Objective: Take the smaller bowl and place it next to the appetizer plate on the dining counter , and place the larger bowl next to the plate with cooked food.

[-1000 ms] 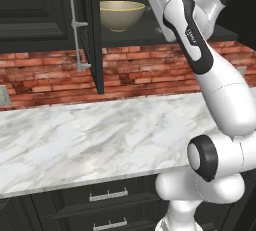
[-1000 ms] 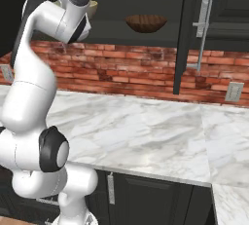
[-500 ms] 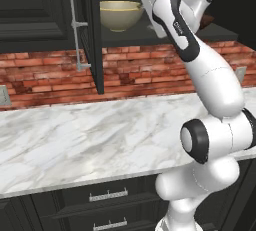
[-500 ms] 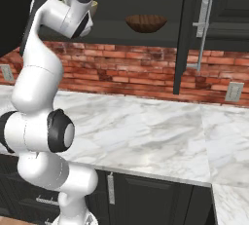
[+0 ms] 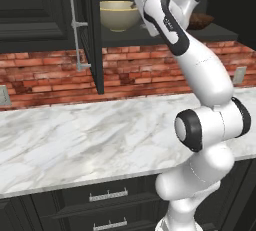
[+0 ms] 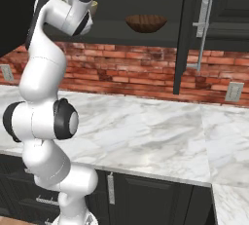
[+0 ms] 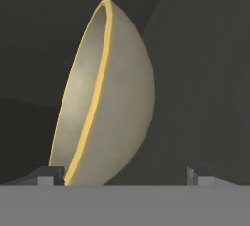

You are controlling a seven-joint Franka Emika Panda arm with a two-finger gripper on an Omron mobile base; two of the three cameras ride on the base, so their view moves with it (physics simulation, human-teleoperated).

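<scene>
The larger bowl [image 5: 119, 16], beige with a thin yellow rim, stands on the shelf of an open upper cabinet. My gripper [image 5: 136, 4] is raised to shelf height at the bowl's right side, jaws open. In the hand view the larger bowl [image 7: 117, 117] looms close, its rim near one fingertip and its body between the two; the gripper [image 7: 124, 175] touches nothing I can see. The smaller bowl [image 6: 146, 23], dark brown wood, sits further along the same shelf, and its edge [image 5: 202, 21] peeks out behind my arm. The appetizer plate, the plate with cooked food and the dining counter are out of view.
The dark cabinet door [image 5: 93, 35] hangs open left of the bowl, a metal handle [image 5: 75, 25] beside it. Below run a brick backsplash [image 5: 45, 72] and a marble wall counter [image 5: 75, 140]. Another open door [image 6: 187, 34] stands right of the shelf.
The hand has swung left along the shelf and closed in on the larger bowl. The jaws stayed open, and neither bowl has moved.
</scene>
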